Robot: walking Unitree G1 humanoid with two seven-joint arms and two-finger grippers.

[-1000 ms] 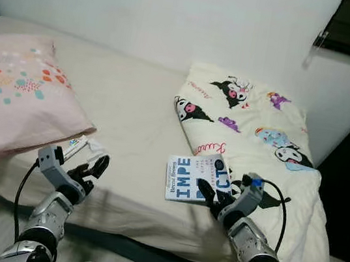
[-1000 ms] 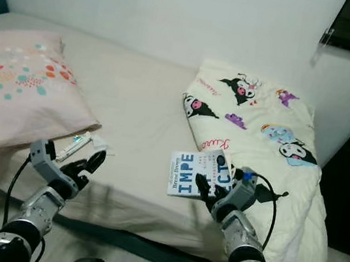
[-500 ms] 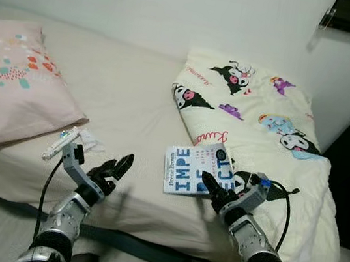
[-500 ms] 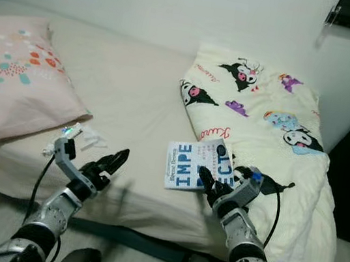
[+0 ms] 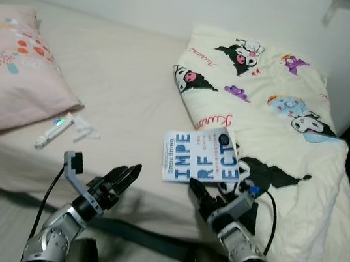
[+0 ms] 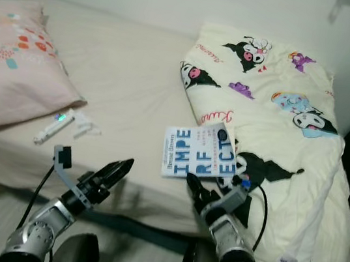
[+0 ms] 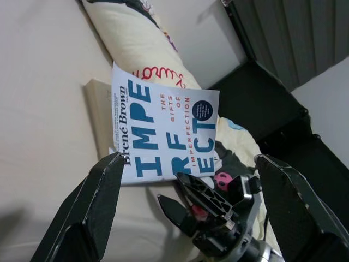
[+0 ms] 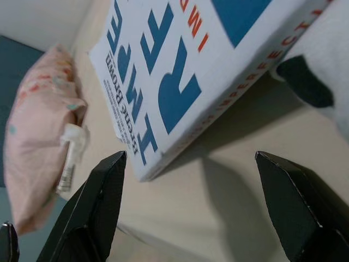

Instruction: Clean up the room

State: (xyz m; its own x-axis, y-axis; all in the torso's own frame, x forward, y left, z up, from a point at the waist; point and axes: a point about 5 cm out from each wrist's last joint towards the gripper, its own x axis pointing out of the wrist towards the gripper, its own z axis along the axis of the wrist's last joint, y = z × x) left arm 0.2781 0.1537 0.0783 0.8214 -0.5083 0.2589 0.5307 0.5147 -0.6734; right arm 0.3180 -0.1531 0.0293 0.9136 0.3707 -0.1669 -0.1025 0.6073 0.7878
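A white paperback book (image 5: 198, 157) with big blue letters lies flat on the bed (image 5: 128, 91), its far edge against a cartoon-print blanket (image 5: 265, 98). My right gripper (image 5: 200, 192) is open just off the book's near edge, low over the sheet, with nothing between its fingers. My left gripper (image 5: 126, 174) is open too, a short way left of the book and pointing toward it. In the right wrist view the book (image 8: 180, 71) lies close ahead, its spine toward the camera. In the left wrist view the book (image 7: 163, 131) lies just beyond the right gripper (image 7: 199, 204).
A pink pillow (image 5: 6, 73) with coloured dots lies at the left of the bed. Beside it rest a small white tube (image 5: 53, 131) and a crumpled white wrapper (image 5: 85, 130). The mattress's front edge runs just under both arms. Dark furniture (image 7: 272, 136) stands right of the bed.
The camera has come closer and tilted down. My left gripper swung right, away from the pillow and toward the book. My right gripper came down by the book's near edge.
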